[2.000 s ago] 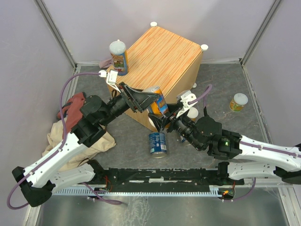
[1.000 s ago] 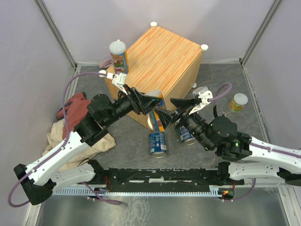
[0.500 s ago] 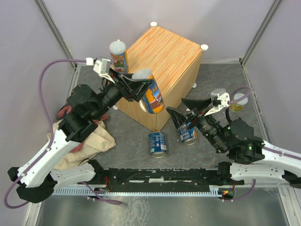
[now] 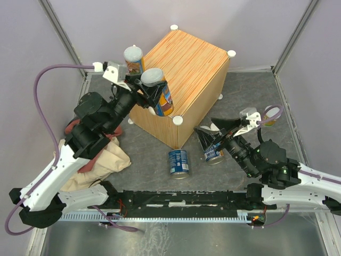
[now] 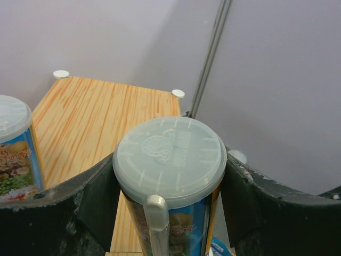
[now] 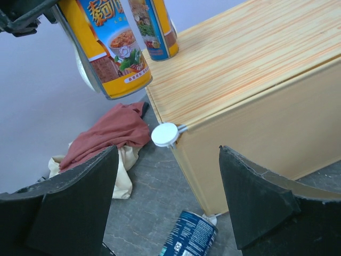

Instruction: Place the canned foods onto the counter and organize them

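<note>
Top external view gives us the left gripper (image 4: 155,95) clenched on a tall can (image 4: 164,101) with an orange and blue label and a pale lid. We see this tall can lifted and tilted at the left front edge of the counter (image 4: 192,64), and its base does not rest on the wood. In the left wrist view the lid fills the middle, with a dark finger (image 5: 80,208) on each side of it. A second tall can (image 4: 134,58) of the same kind stands upright on the left corner of the counter, near the held one but apart from it. The counter is a big cube of light orange wood grain with white round caps (image 4: 177,120) at its corners.

The right gripper (image 4: 206,128) is released. Its fingers are spread wide with nothing between them, near the front corner of the counter. On the grey tabletop (image 4: 250,90) we find a first blue can (image 4: 178,161) in front of that corner and a second blue can (image 4: 214,154) just under the right gripper. A red cloth (image 4: 80,125) and a beige cloth (image 4: 109,160) lie at the left, partly under the left arm.

A short can (image 4: 269,121) at the right is mostly covered by the cable (image 4: 273,108) of the right arm. We cannot tell whether the blue cans stand or lie.
</note>
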You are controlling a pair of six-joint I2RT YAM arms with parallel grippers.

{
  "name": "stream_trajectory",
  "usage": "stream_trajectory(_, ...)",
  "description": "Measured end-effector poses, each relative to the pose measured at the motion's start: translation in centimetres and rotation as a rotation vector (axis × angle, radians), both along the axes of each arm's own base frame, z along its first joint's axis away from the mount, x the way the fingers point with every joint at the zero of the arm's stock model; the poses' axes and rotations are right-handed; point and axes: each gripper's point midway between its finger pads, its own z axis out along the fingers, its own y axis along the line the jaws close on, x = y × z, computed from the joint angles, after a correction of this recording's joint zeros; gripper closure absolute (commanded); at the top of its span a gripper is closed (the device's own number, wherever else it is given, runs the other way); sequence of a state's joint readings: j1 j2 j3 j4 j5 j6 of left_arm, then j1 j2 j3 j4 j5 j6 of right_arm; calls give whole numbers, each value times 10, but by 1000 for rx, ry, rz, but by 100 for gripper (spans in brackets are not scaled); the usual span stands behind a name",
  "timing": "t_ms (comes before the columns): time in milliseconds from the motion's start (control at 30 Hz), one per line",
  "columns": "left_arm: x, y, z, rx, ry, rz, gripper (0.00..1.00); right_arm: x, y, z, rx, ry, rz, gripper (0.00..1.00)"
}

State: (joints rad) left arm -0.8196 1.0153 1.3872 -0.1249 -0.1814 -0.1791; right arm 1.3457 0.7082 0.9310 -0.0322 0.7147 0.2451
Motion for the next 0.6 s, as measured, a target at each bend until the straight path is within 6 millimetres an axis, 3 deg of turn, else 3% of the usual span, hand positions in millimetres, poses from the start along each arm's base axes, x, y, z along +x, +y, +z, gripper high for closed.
stream_trajectory(333, 20, 0, -9, 89, -106, 84, 97, 3, -14, -28, -36, 23, -47, 17)
stream_trajectory(600, 36, -13, -19, 126, -160, 107, 96, 6, -17, -45, -70, 36, -71, 17)
